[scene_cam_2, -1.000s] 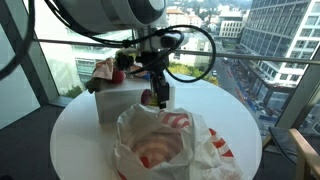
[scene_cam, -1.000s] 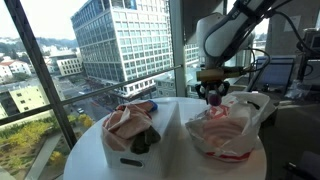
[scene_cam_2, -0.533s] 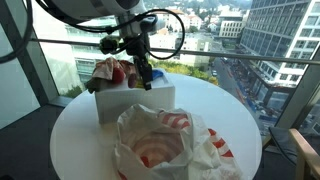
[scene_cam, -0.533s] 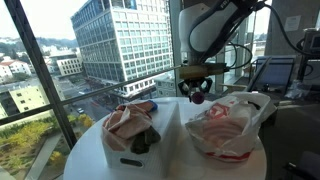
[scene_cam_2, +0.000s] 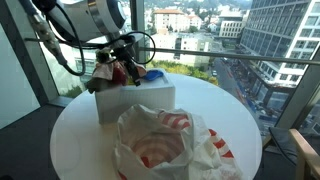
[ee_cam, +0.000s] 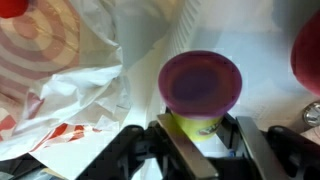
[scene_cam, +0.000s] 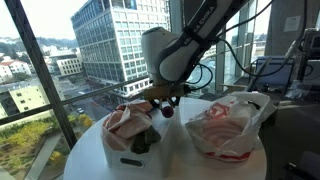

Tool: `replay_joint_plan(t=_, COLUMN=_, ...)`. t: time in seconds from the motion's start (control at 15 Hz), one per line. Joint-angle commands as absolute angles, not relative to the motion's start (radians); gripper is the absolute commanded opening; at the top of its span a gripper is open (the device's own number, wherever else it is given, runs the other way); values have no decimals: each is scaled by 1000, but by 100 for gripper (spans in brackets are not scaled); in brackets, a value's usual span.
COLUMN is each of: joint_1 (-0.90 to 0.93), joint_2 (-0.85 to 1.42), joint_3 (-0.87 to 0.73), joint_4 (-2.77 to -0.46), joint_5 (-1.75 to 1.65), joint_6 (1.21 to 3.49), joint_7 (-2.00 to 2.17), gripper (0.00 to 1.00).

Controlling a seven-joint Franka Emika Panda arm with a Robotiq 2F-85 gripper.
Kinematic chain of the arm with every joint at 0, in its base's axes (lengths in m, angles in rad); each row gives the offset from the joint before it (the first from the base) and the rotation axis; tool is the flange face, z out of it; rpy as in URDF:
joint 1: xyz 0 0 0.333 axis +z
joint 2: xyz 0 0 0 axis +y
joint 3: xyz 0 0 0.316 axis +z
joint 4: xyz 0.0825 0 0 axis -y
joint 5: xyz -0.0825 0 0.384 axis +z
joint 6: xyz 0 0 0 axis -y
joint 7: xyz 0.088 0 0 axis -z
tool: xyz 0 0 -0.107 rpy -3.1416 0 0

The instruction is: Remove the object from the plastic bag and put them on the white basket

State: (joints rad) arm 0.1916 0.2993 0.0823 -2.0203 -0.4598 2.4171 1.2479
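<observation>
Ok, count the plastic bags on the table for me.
1. One bag lies open on the table beside the basket; a pink cloth sits on the basket. More may be hidden beneath it.

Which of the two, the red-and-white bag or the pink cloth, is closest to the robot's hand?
The pink cloth lying on the white basket: the hand, holding a purple-topped object, hangs right by it. The bag lies open on the table.
</observation>
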Motion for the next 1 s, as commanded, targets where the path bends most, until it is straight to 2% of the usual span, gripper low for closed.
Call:
replay_joint_plan(t=0.0, joint_1=245, joint_2=422, joint_3=29, joint_4=-1841, joint_5=-469, joint_6=2381, joint_7=1274, gripper=18)
replay_joint_plan(t=0.07, joint_1=253, joint_2=441, joint_3=17, joint_4=-1817, joint_5=-466, joint_6=2380, joint_7=1268, gripper=18)
replay_joint_plan(t=0.13, joint_1=259, joint_2=453, joint_3=5, joint_4=-1802, joint_5=-464, joint_6=2379, joint_7=1260, gripper=58)
replay_joint_plan(t=0.2, joint_1=263, joint_2=456, joint_3=-4, joint_4=-1794, joint_5=-459, joint_6=2374, joint_7=1250, gripper=68)
replay_joint_plan(t=0.47, joint_1=265, joint_2=394, joint_3=-10, joint_4=-1826, joint_5=-431, joint_6=2302, joint_7=1218, gripper=98)
replay_joint_plan(t=0.93, joint_1=225, joint_2=180, joint_3=28, joint_4=-1936, joint_5=-337, joint_6=2012, joint_7=1136, gripper=100)
